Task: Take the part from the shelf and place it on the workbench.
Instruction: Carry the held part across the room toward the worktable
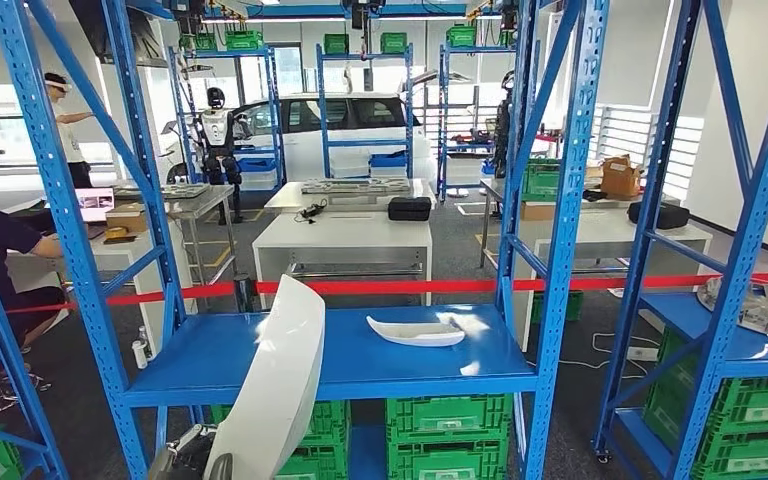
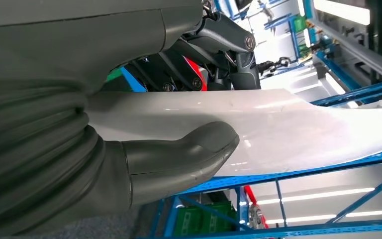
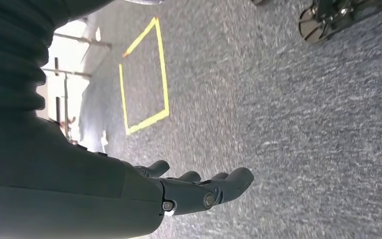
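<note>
Above the shelf (image 1: pixel 360 365), left robot hand (image 2: pixel 129 119) grips part (image 1: pixel 275 385).

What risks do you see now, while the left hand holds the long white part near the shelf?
The long white part is gripped by the left hand near one end only, so it may slip or swing. Its upper end could strike the blue shelf or the smaller white part.
</note>
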`<act>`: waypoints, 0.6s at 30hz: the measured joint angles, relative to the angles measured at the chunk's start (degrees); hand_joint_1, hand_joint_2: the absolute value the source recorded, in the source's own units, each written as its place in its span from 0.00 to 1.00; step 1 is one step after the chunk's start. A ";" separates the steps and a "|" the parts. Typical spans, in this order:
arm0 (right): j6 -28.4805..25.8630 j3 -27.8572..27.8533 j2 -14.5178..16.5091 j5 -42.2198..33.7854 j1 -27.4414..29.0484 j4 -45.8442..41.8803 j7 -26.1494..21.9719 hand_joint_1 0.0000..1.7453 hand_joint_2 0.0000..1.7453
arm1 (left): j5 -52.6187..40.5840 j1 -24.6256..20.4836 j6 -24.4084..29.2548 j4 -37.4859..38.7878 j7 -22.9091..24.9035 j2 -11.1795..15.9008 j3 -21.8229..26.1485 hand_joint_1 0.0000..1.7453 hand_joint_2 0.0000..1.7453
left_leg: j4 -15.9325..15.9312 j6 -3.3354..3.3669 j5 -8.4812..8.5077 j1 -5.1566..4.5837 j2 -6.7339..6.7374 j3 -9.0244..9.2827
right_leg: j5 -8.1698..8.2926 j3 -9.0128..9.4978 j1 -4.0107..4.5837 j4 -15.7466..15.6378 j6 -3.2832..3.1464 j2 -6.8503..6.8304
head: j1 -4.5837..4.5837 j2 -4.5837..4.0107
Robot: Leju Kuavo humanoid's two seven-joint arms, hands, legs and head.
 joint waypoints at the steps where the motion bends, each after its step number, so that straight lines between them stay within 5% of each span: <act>1: 0.26 0.12 -0.34 0.09 0.00 0.00 -0.44 0.00 1.00 | -0.38 0.29 0.49 -0.33 -0.03 0.00 0.14 1.00 1.00 | -1.90 0.51 -0.78 -0.21 -0.03 0.98 | 0.60 -0.09 -0.05 -0.14 0.41 0.00 | 0.02 0.00; 4: 0.96 0.44 -1.04 0.15 0.27 0.03 -1.36 0.00 1.00 | -1.20 1.68 1.96 -1.38 -0.02 -0.11 0.27 1.00 1.00 | -2.59 2.32 0.63 -0.34 0.23 -0.18 | 0.80 -0.60 -0.32 -0.14 1.64 0.14 | 0.07 -0.03; 6: 1.14 0.64 -1.21 0.14 0.45 0.08 -1.44 0.00 1.00 | -1.54 2.44 2.47 -2.17 -0.03 -0.36 0.26 1.00 1.00 | -2.81 3.21 2.29 -0.21 0.39 -1.65 | -4.36 -2.05 -0.39 4.01 2.10 0.29 | 0.20 -0.04; 8: 1.16 0.80 -1.22 0.05 0.47 0.11 -1.31 0.00 1.00 | -1.63 3.05 2.74 -2.73 0.08 -0.62 0.26 1.00 1.00 | -2.65 3.49 3.89 -0.34 0.34 -3.54 | -10.16 -3.60 -0.34 11.45 2.39 0.34 | 0.33 -0.03; 10: 1.04 0.85 -1.22 -0.20 0.43 0.13 -0.74 0.00 1.00 | -1.65 3.56 3.07 -3.16 0.65 -0.90 0.22 1.00 1.00 | -2.19 3.46 5.28 -0.49 0.37 -5.70 | -10.66 -3.26 -0.32 16.11 2.42 0.34 | 0.36 -0.02; 12: 0.71 0.85 -1.21 -0.57 0.41 0.13 0.12 0.00 1.00 | -1.73 3.85 3.51 -3.88 1.60 -1.25 0.14 1.00 1.00 | -1.50 3.23 6.41 -0.54 0.38 -7.81 | -7.98 0.66 -0.26 13.53 2.12 0.34 | 0.39 -0.02; 15: -0.18 0.80 -1.14 -1.46 0.21 0.13 0.79 0.00 1.00 | -2.02 3.97 4.28 -5.71 3.05 -1.54 0.02 1.00 1.00 | -0.48 2.47 7.80 -0.68 0.46 -9.86 | -8.96 9.28 0.20 2.10 1.15 0.38 | 0.40 -0.02; 18: -0.77 0.64 -0.94 -2.13 0.13 0.14 0.85 0.00 1.00 | -2.07 4.23 4.78 -7.35 3.90 -1.62 -0.13 1.00 1.00 | -0.70 1.41 9.20 -0.60 0.53 -10.27 | -9.03 9.97 0.44 -0.66 0.22 0.33 | 0.35 -0.02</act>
